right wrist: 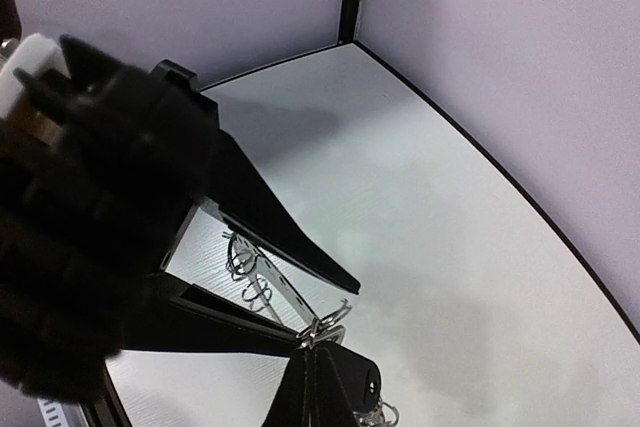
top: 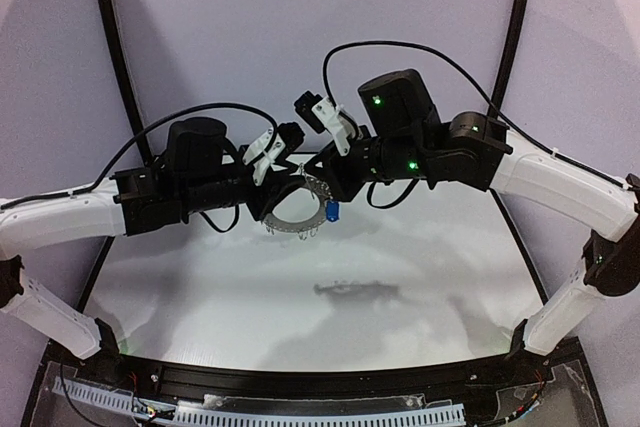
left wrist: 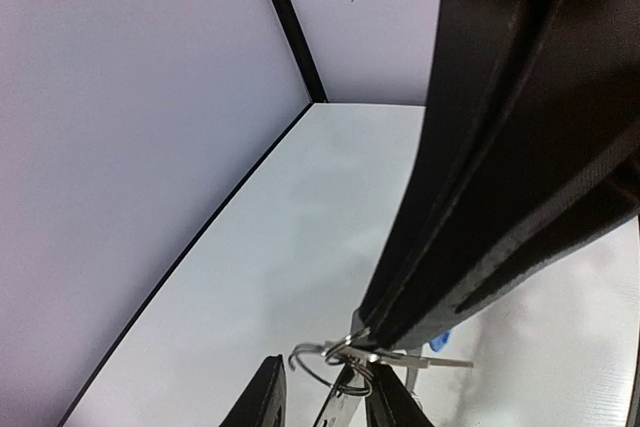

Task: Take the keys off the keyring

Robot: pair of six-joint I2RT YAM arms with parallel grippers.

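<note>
Hanging clear of the tabletop (top: 200, 297): keyring (top: 292, 215), caught in mid-air between both grippers, with its shadow (top: 355, 292) on the surface below.

On left gripper (left wrist: 328, 392): jaws partly apart, with the keyring's flat rim edge-on between the fingers (left wrist: 268, 397). Rim sits closer to one finger than the other. Can't tell whether it's actually clamped.

On right gripper (right wrist: 316, 372): pinched fully closed, tip biting a thin wire loop (right wrist: 328, 321) at the keyring's rim. Points straight at the left gripper's tip, the two nearly touching.

Dangling just below the right gripper's tip, on the side away from the left gripper: blue key (top: 330, 212). Same blue shows as a sliver past the right gripper's finger in the left wrist view.

Fringing the rim further back between the left gripper's fingers: more wire loops (right wrist: 243, 259).

Sitting tight against the right gripper's fingers: dark rounded key head (right wrist: 358, 379). Colour unclear in shadow, so can't say which key.
</note>
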